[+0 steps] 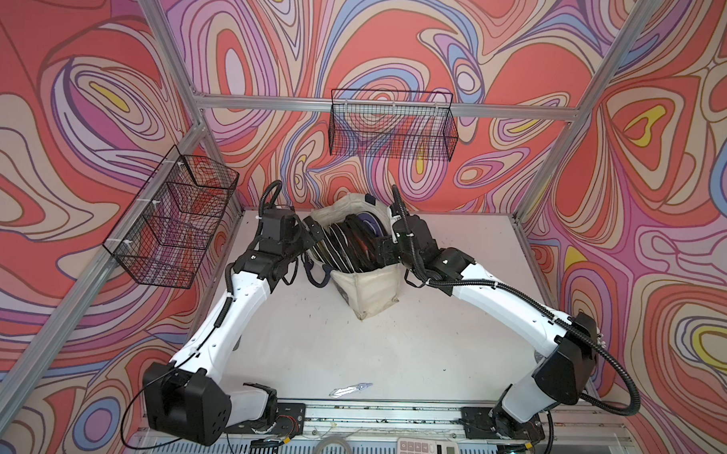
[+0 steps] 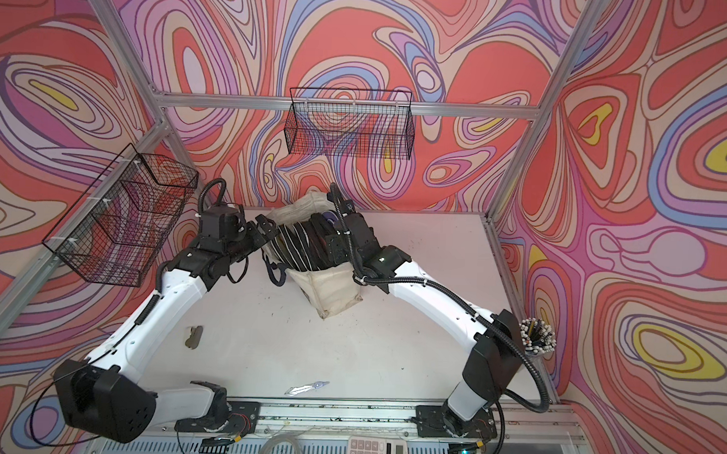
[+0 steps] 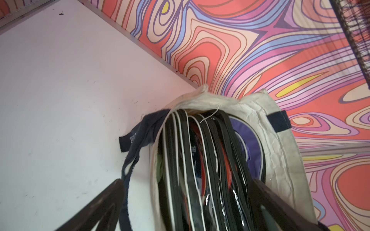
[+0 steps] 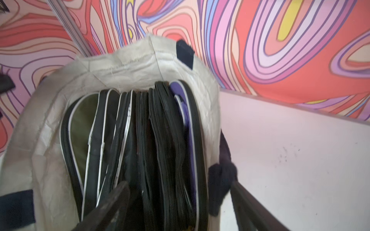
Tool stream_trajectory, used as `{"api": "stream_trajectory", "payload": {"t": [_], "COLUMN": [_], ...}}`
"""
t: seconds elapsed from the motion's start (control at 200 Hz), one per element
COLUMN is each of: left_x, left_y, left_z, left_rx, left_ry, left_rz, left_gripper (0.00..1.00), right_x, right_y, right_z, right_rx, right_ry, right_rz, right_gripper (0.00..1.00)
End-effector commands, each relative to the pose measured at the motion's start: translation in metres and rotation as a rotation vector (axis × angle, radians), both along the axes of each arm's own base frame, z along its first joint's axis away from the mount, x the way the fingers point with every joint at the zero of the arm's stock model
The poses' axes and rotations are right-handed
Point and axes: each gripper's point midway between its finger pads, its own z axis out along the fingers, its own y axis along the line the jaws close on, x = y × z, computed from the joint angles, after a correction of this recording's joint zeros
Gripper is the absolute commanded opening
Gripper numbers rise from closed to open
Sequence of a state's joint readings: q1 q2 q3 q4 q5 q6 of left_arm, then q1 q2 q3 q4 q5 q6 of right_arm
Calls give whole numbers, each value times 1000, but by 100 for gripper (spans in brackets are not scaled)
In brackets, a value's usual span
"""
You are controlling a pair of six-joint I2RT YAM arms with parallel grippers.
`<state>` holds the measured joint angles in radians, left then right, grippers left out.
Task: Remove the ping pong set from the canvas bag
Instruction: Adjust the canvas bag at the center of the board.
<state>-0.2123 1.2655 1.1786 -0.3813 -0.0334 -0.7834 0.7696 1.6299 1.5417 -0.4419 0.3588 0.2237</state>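
The cream canvas bag (image 1: pixel 370 292) stands upright at the back of the table, its mouth open. Inside it the ping pong set (image 1: pixel 344 246) shows as several flat black zippered cases with white piping, plus a purple case (image 3: pixel 248 144). My left gripper (image 3: pixel 186 210) is open, one finger outside the bag by the navy handle (image 3: pixel 138 140), the other at the far side of the cases. My right gripper (image 4: pixel 180 210) is open too, one finger among the cases (image 4: pixel 160 130), the other outside the bag wall by a navy strap (image 4: pixel 220 180). Neither holds anything.
Black wire baskets hang on the back wall (image 1: pixel 392 125) and the left wall (image 1: pixel 175 217). A small silvery scrap (image 1: pixel 350 389) lies near the table's front edge. A calculator (image 1: pixel 426 452) sits below the front rail. A cup of sticks (image 2: pixel 537 336) stands at the right edge.
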Motion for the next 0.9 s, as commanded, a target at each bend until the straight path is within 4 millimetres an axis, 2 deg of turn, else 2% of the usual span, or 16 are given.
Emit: {"api": "stream_trajectory", "payload": {"t": [0.0, 0.12, 0.245, 0.265, 0.381, 0.466, 0.601, 0.666, 0.711, 0.896], "left_x": [-30, -44, -48, -47, -47, -47, -47, -48, -48, -49], "left_y": [-4, -13, -18, -18, -18, -19, -23, -23, -22, -20], "left_z": [-34, -45, -53, -54, -59, -62, -67, -69, -69, -68], "left_rx": [10, 4, 0, -1, -4, -16, -35, -33, -32, -19], "left_ry": [113, 135, 147, 147, 145, 145, 144, 144, 142, 135], "left_rz": [-22, -45, -56, -55, -53, -55, -69, -67, -69, -65], "left_gripper": [100, 95, 87, 86, 79, 67, 33, 11, 0, 0], "right_x": [-3, -3, 4, 9, 23, 33, 50, 57, 63, 85], "right_y": [3, 30, 57, 63, 82, 90, 89, 84, 78, 49], "right_z": [34, 44, 37, 24, 2, -18, -42, -48, -50, -56], "right_rx": [-9, 34, 49, 32, 0, -35, -83, -82, -80, -88], "right_ry": [-74, -74, -34, -9, 50, 94, 135, 147, 152, 166], "right_rz": [32, 130, 205, 211, 229, 215, 162, 137, 115, 34], "right_gripper": [84, 82, 80, 80, 78, 78, 77, 76, 75, 74]}}
